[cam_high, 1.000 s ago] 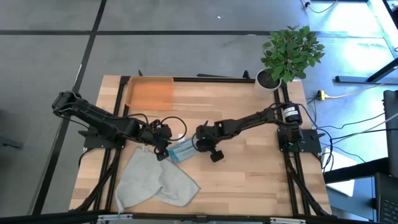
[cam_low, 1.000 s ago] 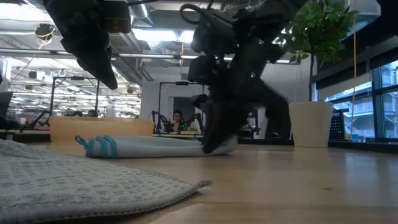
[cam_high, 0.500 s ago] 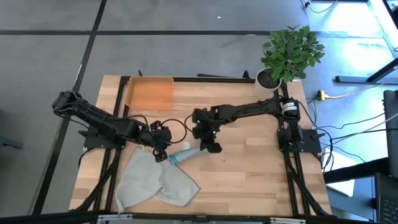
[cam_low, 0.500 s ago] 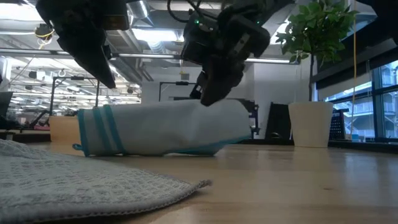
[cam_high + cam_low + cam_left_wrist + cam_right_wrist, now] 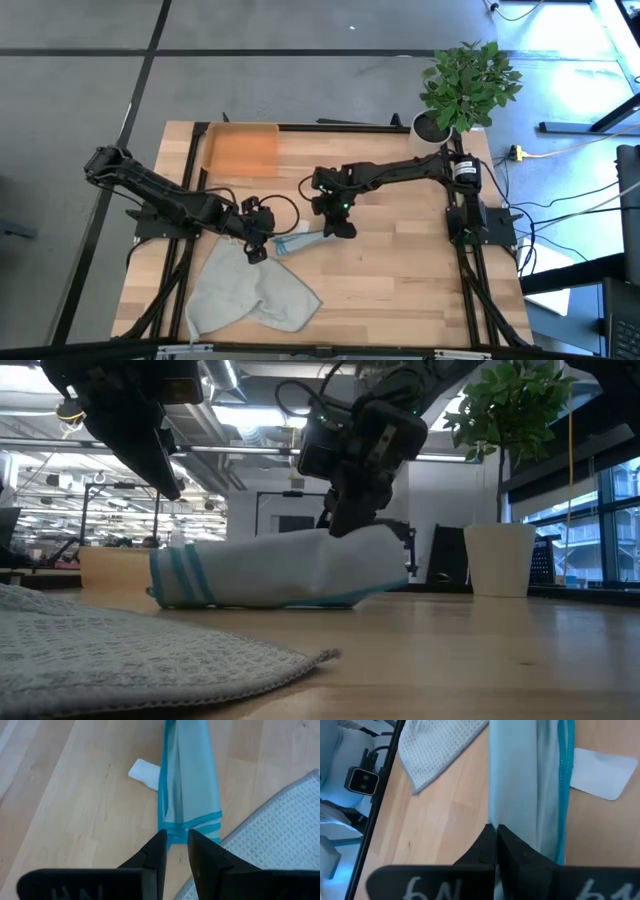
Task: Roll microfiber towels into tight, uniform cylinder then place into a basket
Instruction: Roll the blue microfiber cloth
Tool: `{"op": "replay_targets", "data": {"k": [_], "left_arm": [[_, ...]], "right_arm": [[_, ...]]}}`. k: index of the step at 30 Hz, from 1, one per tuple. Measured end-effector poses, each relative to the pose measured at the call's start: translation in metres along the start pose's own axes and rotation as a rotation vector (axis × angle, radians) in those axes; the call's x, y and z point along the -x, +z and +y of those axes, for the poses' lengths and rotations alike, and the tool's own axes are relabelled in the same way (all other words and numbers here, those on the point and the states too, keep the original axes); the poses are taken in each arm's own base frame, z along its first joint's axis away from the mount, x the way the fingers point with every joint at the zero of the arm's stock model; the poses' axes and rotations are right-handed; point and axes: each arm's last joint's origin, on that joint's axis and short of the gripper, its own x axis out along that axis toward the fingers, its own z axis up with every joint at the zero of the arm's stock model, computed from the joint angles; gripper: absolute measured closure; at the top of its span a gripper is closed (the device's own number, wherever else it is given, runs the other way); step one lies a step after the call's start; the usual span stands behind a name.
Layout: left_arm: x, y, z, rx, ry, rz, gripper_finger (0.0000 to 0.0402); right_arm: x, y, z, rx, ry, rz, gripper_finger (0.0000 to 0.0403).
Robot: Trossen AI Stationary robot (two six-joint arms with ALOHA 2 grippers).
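The light teal towel [image 5: 300, 243] lies as a long, narrow folded strip between my two grippers. Its striped end [image 5: 180, 575] rests on the table. My right gripper [image 5: 345, 528] is shut on its other end. My left gripper [image 5: 176, 842] hangs just above the striped end with only a narrow gap between its fingers; in the low view it stands clear of the cloth. The grey-green towel [image 5: 245, 290] lies crumpled flat near the front edge. The orange basket [image 5: 240, 150] stands at the far left. My right gripper pinches the teal towel's upper fold [image 5: 358, 540] between its two fingers, near the end away from the stripes. The fingers slant down from the table's right and far side. That end is raised a little; the striped end and middle stay on the table.
A white pot with a green plant [image 5: 440, 125] stands at the far right corner. A small white label [image 5: 597, 780] sticks out from the teal towel onto the wood. Bare wood shows to the right of the towels and toward the basket.
My right gripper has risen, gone toward the far edge and rolled, keeping its hold on the teal towel. The towel, flat and bunched before, now stands taller and is drawn out into a long strip; its striped end has slid slightly toward the right gripper.
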Motion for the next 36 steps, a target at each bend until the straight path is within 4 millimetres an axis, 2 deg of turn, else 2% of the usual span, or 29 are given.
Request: {"op": "replay_targets", "data": {"k": [4, 10, 18, 24, 32, 36], "left_arm": [[0.000, 0.000, 0.000, 0.001, 0.002, -0.001, 0.0333], [-0.010, -0.001, -0.002, -0.007, 0.020, 0.019, 0.0333], [-0.025, -0.003, -0.006, -0.022, 0.019, 0.074, 0.0333], [-0.028, -0.002, -0.007, -0.050, 0.025, 0.057, 0.0333], [-0.034, 0.008, -0.007, -0.145, 0.062, -0.040, 0.0333], [-0.046, 0.010, -0.005, -0.203, 0.074, -0.028, 0.0333]], "right_arm": [[-0.004, -0.002, -0.006, -0.041, 0.019, 0.000, 0.0399], [-0.016, -0.008, -0.027, -0.129, 0.088, 0.003, 0.0399], [0.003, -0.012, -0.051, -0.205, 0.142, -0.053, 0.0399], [0.017, -0.015, -0.066, -0.302, 0.178, -0.096, 0.0400], [0.022, -0.016, -0.072, -0.314, 0.219, -0.120, 0.0400], [0.022, -0.015, -0.072, -0.317, 0.220, -0.128, 0.0400]]}}
